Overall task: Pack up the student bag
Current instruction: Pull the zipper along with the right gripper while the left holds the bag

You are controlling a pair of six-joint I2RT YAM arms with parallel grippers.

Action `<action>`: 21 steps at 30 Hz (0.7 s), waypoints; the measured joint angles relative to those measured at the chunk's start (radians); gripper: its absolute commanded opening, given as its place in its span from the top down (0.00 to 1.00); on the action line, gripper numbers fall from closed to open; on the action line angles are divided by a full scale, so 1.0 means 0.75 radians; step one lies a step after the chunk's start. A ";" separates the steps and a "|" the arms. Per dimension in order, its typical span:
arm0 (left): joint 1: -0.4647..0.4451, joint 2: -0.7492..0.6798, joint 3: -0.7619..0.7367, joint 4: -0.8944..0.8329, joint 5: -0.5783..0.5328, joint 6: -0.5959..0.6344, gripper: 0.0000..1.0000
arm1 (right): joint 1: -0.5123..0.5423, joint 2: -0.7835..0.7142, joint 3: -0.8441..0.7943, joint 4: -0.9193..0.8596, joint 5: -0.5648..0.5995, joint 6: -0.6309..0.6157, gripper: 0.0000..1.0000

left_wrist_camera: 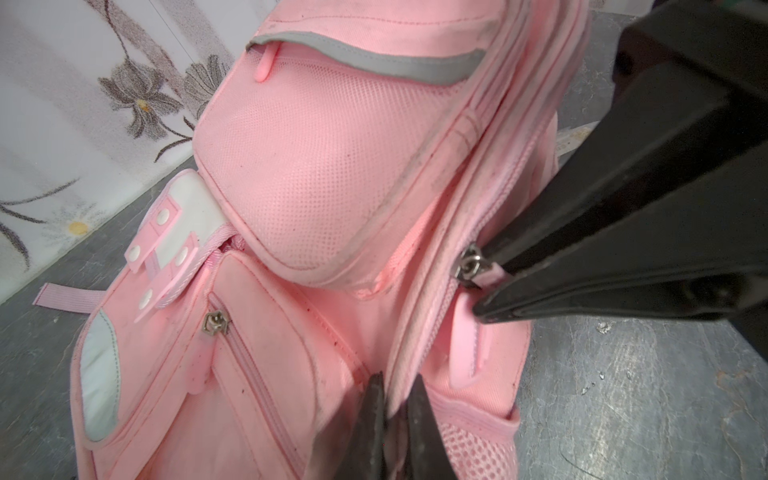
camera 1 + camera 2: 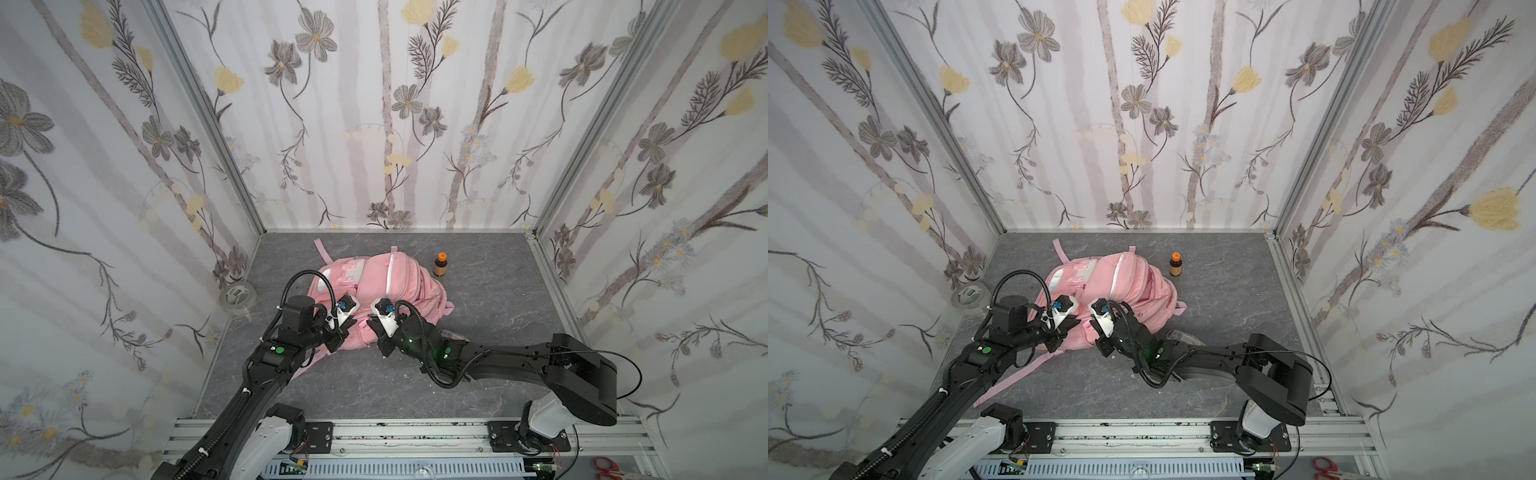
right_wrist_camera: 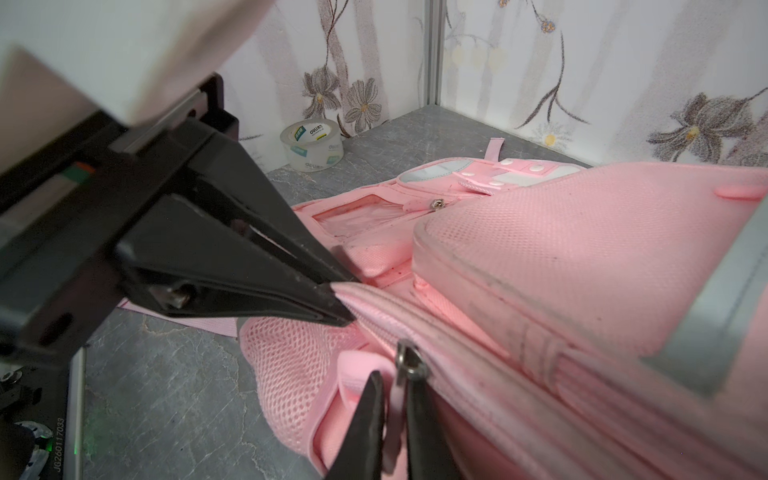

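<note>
A grey marbled table (image 2: pixel 498 299) sits between flowered walls (image 2: pixel 374 124), and the student bag (image 2: pixel 399 282) lies flat near its middle. The left gripper (image 3: pixel 341 305) is pinched tight on the bag's zipper seam. Just beside it, the right gripper (image 1: pixel 484 286) is clamped on the zipper pull (image 3: pixel 409 368).

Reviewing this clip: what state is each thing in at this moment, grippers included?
Large soft pink fabric student bag: lying flat, front pockets up.
Left gripper: shut on the student bag's edge seam.
Right gripper: shut on the pink zipper pull.
Small brown bottle with orange cap: upright, capped, apart from the bag.
Clear tape roll: lying flat, untouched.
</note>
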 measured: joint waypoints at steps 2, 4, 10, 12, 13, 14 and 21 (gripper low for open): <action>0.000 -0.001 0.000 0.001 -0.001 0.000 1.00 | -0.006 0.000 0.000 0.000 -0.009 -0.001 0.97; 0.001 -0.001 0.000 0.000 -0.002 0.001 1.00 | -0.012 -0.004 -0.005 0.001 -0.019 0.007 1.00; 0.001 -0.005 -0.021 0.023 -0.007 0.002 1.00 | -0.034 -0.066 -0.044 -0.054 -0.044 0.015 1.00; 0.004 -0.009 -0.029 0.032 -0.008 0.013 1.00 | -0.042 -0.105 -0.069 -0.078 -0.044 0.023 1.00; 0.008 -0.012 -0.035 0.038 -0.008 0.015 1.00 | -0.047 -0.129 -0.082 -0.095 -0.042 0.024 1.00; 0.012 -0.014 -0.040 0.042 -0.008 0.021 1.00 | -0.053 -0.152 -0.098 -0.107 -0.038 0.024 1.00; 0.080 -0.056 -0.096 0.071 -0.028 0.046 1.00 | -0.105 -0.362 -0.247 -0.222 -0.012 0.025 1.00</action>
